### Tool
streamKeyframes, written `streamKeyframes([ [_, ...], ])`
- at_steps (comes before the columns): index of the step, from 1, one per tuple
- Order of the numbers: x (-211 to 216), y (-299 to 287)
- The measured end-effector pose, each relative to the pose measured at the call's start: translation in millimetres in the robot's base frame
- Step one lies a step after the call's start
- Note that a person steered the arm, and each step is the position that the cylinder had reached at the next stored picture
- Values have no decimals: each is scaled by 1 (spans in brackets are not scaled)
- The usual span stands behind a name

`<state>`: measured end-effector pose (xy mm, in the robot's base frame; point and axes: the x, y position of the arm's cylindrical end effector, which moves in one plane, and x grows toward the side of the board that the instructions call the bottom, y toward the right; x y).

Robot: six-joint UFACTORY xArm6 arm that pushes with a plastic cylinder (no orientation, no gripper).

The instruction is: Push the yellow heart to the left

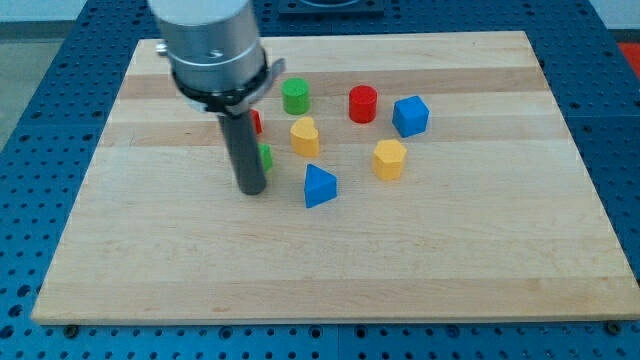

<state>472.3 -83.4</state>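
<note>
The yellow heart (pixel 305 136) sits near the middle of the wooden board (pixel 330 270). My tip (pixel 251 189) is at the lower end of the dark rod, to the view's left of and slightly below the heart, a short gap away. A green block (pixel 265 157) is partly hidden behind the rod, just right of it. A red block (pixel 256 122) is mostly hidden behind the rod above that.
A green cylinder (pixel 295 96) stands above the heart. A red cylinder (pixel 363 104) and a blue block (pixel 410 116) lie to the upper right. A yellow hexagonal block (pixel 389 159) is to the right, a blue triangular block (pixel 319 186) below the heart.
</note>
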Motion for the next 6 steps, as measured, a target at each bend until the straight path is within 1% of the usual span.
streamKeyframes([
  [1,0,10],
  [2,0,32],
  [5,0,150],
  [6,-7,163],
])
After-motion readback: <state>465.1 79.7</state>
